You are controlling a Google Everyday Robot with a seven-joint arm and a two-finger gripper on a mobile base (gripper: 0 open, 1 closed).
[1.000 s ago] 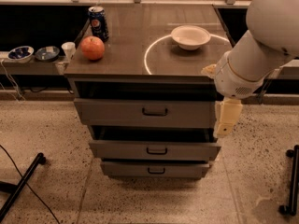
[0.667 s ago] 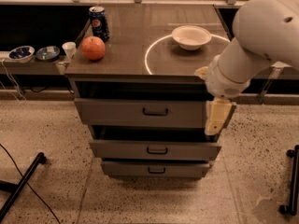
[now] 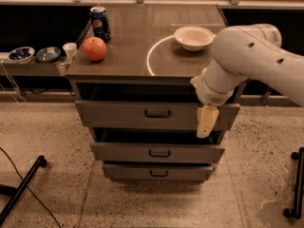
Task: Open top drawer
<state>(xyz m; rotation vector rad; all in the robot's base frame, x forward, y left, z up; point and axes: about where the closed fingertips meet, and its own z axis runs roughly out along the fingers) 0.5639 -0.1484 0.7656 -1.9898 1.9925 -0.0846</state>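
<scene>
Grey and flat-fronted, the top drawer (image 3: 118, 114) is set directly under the cabinet top (image 3: 142, 56), above two shorter drawers, with its small dark handle (image 3: 157, 113) centred on the front. The cream gripper (image 3: 206, 125) is hung downward before the right part of that front, well to the right of the handle. It is open, and nothing is seen to be held. For a clean pull, the gripper should probably be brought left to the handle, squared to it, closed around the bar and drawn straight outward, so that the Pepsi can (image 3: 100, 23), apple (image 3: 94, 49) and white bowl (image 3: 193, 37) are not shaken.
</scene>
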